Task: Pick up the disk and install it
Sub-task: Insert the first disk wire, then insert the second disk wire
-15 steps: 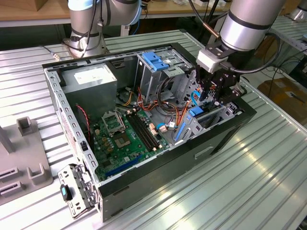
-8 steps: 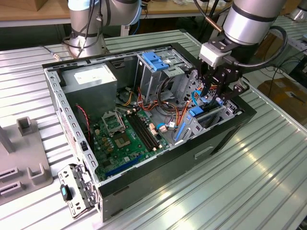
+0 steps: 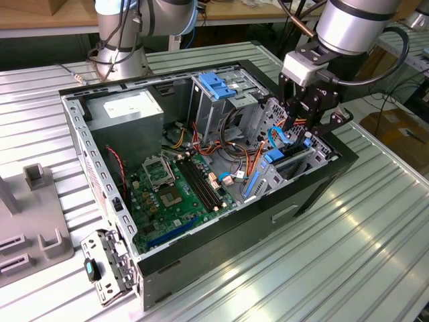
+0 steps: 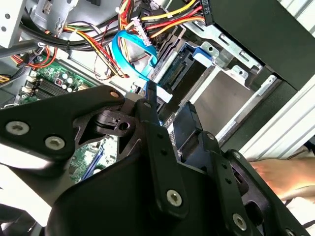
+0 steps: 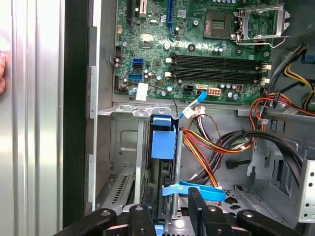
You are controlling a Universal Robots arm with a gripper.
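The disk (image 3: 273, 159) stands on edge in the drive bay at the open computer case's (image 3: 201, 268) end on the exterior view's right. Its bright blue carrier (image 5: 163, 140) shows in the first wrist view, and a blue corner (image 4: 199, 51) in the second wrist view. My gripper (image 3: 310, 131) hangs just above that bay. Its black fingers (image 5: 197, 209) stand apart on either side of the disk's upper edge, and I see no grip on it. A light blue cable (image 4: 125, 59) loops right beside the fingers (image 4: 152, 110).
Inside the case are the green motherboard (image 3: 174, 194), the grey power-supply box (image 3: 127, 111), a bare blue bracket (image 3: 218, 84) on the metal cage, and bundles of coloured wires (image 5: 216, 147). A person's hand (image 4: 285, 174) rests on the ribbed table beside the case. A grey fixture (image 3: 40, 231) stands at the exterior view's left.
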